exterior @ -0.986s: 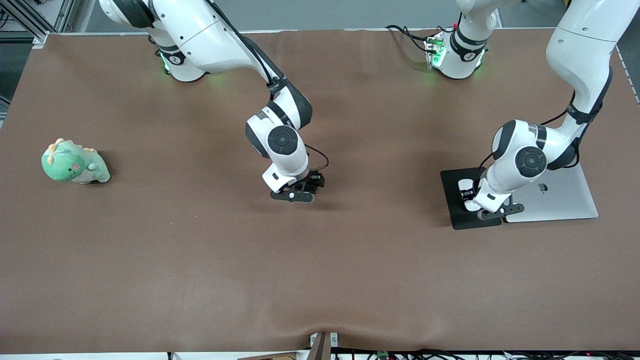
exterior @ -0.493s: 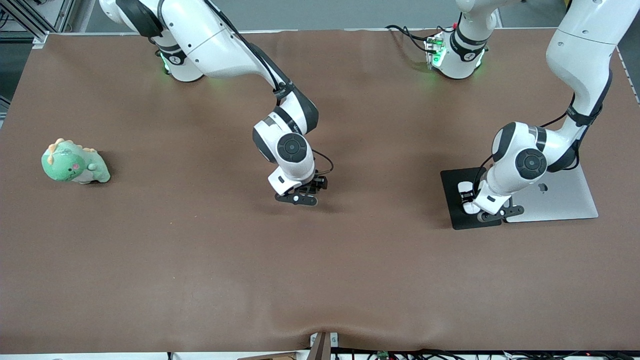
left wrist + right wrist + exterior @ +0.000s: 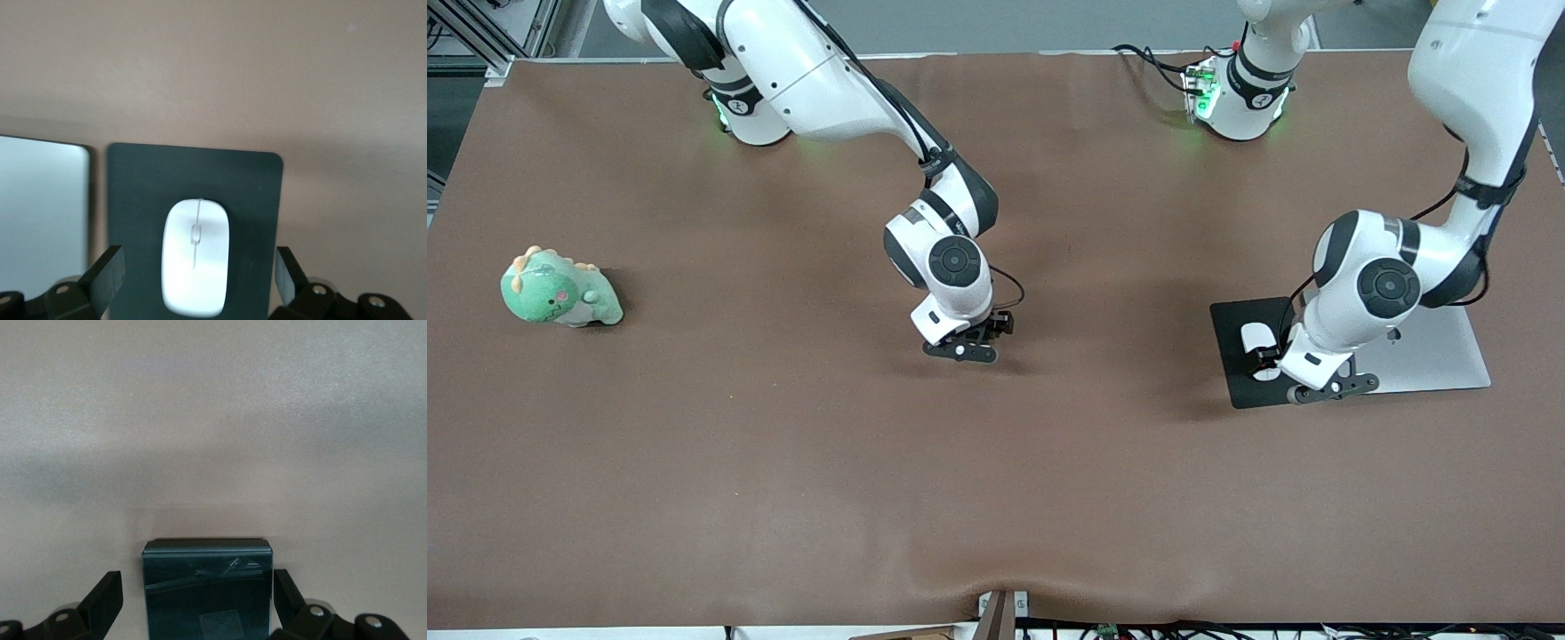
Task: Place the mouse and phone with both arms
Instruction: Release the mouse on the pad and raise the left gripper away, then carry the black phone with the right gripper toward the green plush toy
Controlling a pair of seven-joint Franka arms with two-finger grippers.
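The white mouse (image 3: 1256, 339) lies on the black mouse pad (image 3: 1232, 378); the left wrist view shows the mouse (image 3: 195, 257) free on the pad (image 3: 253, 193). My left gripper (image 3: 1334, 388) hangs open over the pad's edge beside the laptop; in its wrist view (image 3: 198, 267) the fingers (image 3: 107, 273) stand wide of the mouse without touching it. My right gripper (image 3: 960, 349) is low over the table's middle. In its wrist view (image 3: 198, 590) it is open, with the black phone (image 3: 207, 593) between its fingers. The phone is hidden in the front view.
A closed silver laptop (image 3: 1432, 351) lies beside the mouse pad toward the left arm's end; it also shows in the left wrist view (image 3: 40, 200). A green dinosaur toy (image 3: 559, 289) sits toward the right arm's end. Brown cloth covers the table (image 3: 783, 462).
My left gripper has lifted off the mouse and shifted toward the laptop, uncovering the mouse. My right gripper has drifted slightly toward the left arm's end.
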